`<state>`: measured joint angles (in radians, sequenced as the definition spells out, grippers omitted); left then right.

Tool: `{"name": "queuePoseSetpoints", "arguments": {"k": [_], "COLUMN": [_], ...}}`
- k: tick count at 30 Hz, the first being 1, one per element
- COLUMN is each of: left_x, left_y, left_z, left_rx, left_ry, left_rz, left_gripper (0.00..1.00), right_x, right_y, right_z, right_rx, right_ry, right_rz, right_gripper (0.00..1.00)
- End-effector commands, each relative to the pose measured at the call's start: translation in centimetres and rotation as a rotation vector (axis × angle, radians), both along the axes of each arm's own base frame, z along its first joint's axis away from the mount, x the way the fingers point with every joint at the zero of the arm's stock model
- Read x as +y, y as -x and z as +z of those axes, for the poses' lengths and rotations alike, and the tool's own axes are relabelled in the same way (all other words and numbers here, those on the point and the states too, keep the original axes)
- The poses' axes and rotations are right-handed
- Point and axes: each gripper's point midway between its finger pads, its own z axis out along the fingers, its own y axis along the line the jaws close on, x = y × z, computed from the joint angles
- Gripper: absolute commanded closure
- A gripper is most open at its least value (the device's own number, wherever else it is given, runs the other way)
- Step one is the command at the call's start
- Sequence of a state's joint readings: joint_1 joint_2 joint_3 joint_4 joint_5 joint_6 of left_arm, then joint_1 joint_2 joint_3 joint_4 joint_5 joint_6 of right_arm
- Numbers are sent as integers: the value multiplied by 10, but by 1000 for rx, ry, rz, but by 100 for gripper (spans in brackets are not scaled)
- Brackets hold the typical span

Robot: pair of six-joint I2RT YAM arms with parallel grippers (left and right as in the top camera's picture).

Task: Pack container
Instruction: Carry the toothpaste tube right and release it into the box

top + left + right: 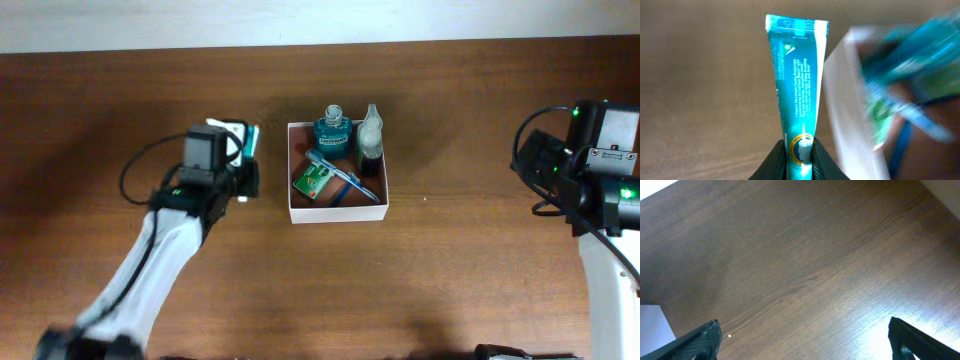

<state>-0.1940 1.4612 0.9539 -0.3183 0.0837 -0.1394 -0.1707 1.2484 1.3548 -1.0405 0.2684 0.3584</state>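
A: Container [335,214], posn?
B: Approx. centre of table [450,280], a little toward the far edge. Square, open top, white walls, brownish-pink inside.

A: Contents?
B: Mouthwash bottle [331,130]: teal, upright, far-left corner. Small bottle [370,142] w/ pale top: upright, just beside it in the far-right corner. Green packet [314,182]: flat on the floor, near-left. Toothbrush [350,186]: blue, runs diagonally from near the mouthwash bottle to the near-right corner.

A: Left gripper [801,154], status?
B: Jaws clamped on a toothpaste tube [797,75], at the cap end. Tube is teal w/ a white stripe, and the crimped end points toward the cam. Tube is outside the container, just beside its left wall. Tube-to-table contact: cannot tell.

A: Right gripper [802,340]?
B: Jaws spread wide, nothing between them. Hangs over bare table at the right side, well apart from the container.
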Motion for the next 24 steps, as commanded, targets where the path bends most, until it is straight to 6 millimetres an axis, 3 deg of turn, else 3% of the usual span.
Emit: {"name": "queuePoseSetpoints", "arguments": {"k": [1, 8, 12, 15, 22, 24], "left_x": [-16, -54, -113, -143, -145, -147], "left_y": [0, 5, 2, 2, 1, 1], "left_z": [52, 42, 33, 24, 14, 16], "left_rx": [-62, 37, 21, 11, 22, 20], "left_ry": [246, 417, 446, 455, 439, 448], "left_rz": [112, 200, 75, 12, 23, 13], "left_gripper": [89, 91, 90, 89, 89, 62], "right_x": [-3, -3, -3, -3, -3, -3], "right_y": [-1, -1, -1, -1, -1, -1], "right_z": [4, 4, 4, 4, 4, 4], "right_rx": [-12, -12, -12, -12, -12, -12], "right_ry": [5, 5, 5, 5, 5, 5], "right_rz": [-11, -10, -10, -10, -10, -10], "right_gripper": [1, 1, 1, 1, 1, 1]}}
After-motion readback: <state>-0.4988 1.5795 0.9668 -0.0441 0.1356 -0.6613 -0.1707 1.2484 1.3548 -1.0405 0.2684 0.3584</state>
